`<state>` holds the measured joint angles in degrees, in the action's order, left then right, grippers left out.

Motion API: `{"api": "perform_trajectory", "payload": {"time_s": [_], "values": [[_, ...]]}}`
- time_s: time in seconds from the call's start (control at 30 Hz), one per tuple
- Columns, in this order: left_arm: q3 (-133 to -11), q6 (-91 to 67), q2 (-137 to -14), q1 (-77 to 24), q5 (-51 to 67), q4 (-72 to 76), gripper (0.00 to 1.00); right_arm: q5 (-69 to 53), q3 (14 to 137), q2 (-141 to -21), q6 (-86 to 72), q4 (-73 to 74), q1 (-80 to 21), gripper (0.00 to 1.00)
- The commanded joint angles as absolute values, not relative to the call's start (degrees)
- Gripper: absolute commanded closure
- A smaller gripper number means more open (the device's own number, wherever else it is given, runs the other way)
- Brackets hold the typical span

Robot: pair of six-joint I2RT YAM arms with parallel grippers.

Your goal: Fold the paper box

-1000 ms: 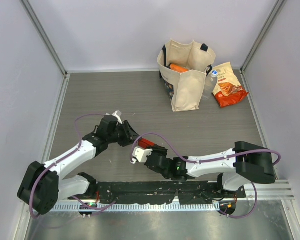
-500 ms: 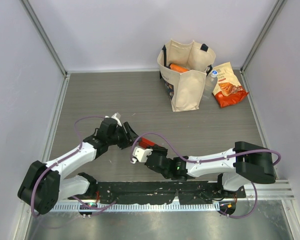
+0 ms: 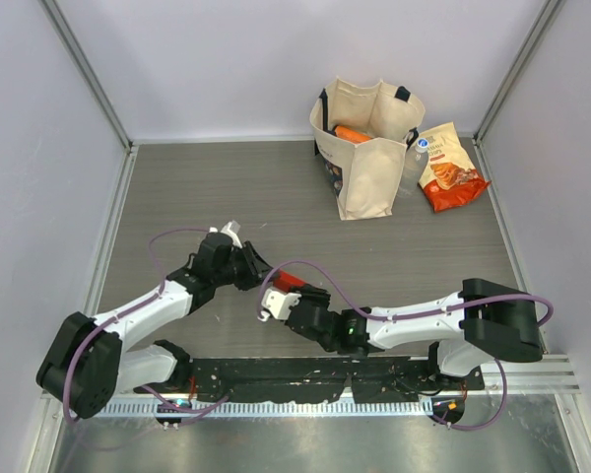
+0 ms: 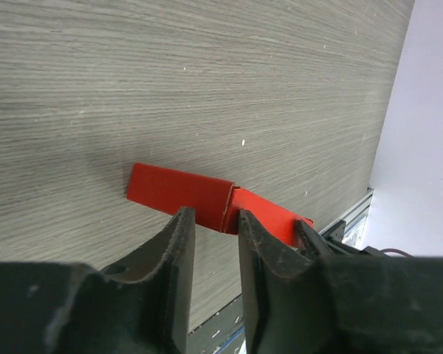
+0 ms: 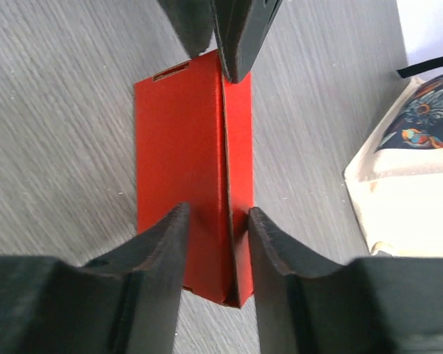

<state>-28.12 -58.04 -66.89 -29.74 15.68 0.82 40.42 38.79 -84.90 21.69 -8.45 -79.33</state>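
The paper box is a small bright red card box, already opened out, with a lengthwise fold. It is held above the grey table near the front, between my two grippers. In the left wrist view the box lies just beyond my left gripper, whose jaws stand a narrow gap apart, their tips at the fold. In the right wrist view the box runs away from my right gripper, whose jaws stand a little apart over its near end, either side of the fold. The left gripper touches the far end.
A beige cloth tote bag stands at the back right, with an orange-red snack bag beside it. The tote's side shows in the right wrist view. Grey walls close the table on three sides. The black base rail runs along the front.
The left gripper has shifted very slightly toward the box. The right arm and the box have hardly moved.
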Motion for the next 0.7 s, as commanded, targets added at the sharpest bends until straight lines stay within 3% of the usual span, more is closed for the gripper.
{"api": "perform_trajectory", "payload": {"time_s": [0.0, 0.07, 0.33, 0.5, 0.67], "values": [[-24.27, -56.51, -67.94, -29.71, 13.18, 1.67, 0.73, 36.83, 38.85, -84.91, 16.27, -5.19, -78.67, 0.46], [-23.65, -56.34, -68.38, -29.79, 12.83, 2.37, 0.78, 35.34, 39.46, -82.89, 12.07, -2.92, -77.01, 0.36], [-23.55, -55.20, -70.93, -30.23, 12.57, 3.34, 0.83, 26.04, 44.12, -68.92, -10.87, 14.75, -69.36, 0.20], [-22.85, -55.02, -69.88, -30.41, 12.74, 3.16, 0.84, 8.81, 42.37, -58.56, -30.88, 23.11, -54.53, 0.21], [-22.41, -55.20, -68.47, -30.76, 12.92, 2.73, 0.84, -8.68, 41.22, -60.10, -44.89, 21.18, -44.31, 0.25]]}}
